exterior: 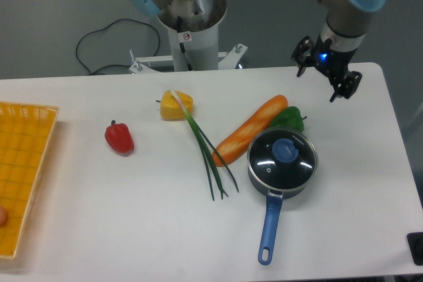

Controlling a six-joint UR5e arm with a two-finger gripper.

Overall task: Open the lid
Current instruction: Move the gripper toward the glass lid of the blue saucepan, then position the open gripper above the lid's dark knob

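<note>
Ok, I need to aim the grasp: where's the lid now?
The lid sits on the saucepan, right of centre on the table, just below the green pepper and the carrot.

My arm reaches in from the top right, wrist angled down; my gripper [342, 88] hangs above the worktop's [99, 229] far right edge, holding nothing.
</note>
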